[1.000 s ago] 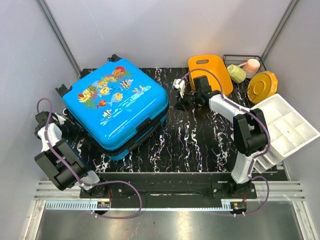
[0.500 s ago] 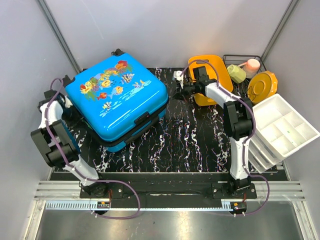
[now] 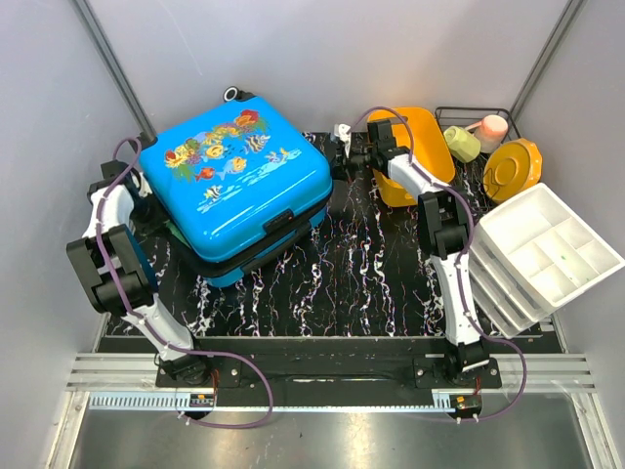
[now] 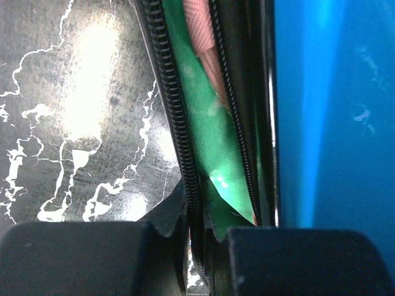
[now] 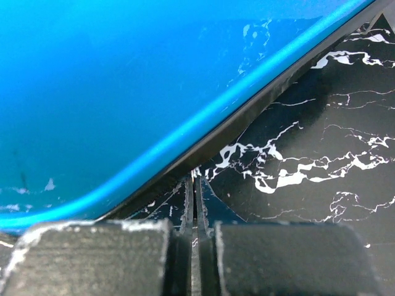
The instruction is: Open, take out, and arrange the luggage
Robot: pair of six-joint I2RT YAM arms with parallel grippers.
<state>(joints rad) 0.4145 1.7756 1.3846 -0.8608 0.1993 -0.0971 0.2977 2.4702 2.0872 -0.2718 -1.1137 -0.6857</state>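
Luggage: the blue luggage (image 3: pixel 234 186) lies flat on the left-back part of the black marbled table (image 3: pixel 371 274), fish-print lid up. You can see a dark gap under the lid along its front edge.
Seam: in your left wrist view the zipper track (image 4: pixel 179 123) stands unzipped, with green fabric (image 4: pixel 216 142) and a strip of pink fabric (image 4: pixel 200 31) showing inside.
Left gripper: the left gripper (image 4: pixel 196 228) is at the luggage's left side — pinched on the zipper track.
Right gripper: the right gripper (image 5: pixel 195 203) has its fingers pressed together on nothing, low over the table just beside the luggage's right back corner. You cannot tell whether it touches the shell.
Orange basket: the orange basket (image 3: pixel 425 137) lies just behind the right arm, apart from the luggage.
White tray: the divided white tray (image 3: pixel 557 244) sits at the table's right edge.
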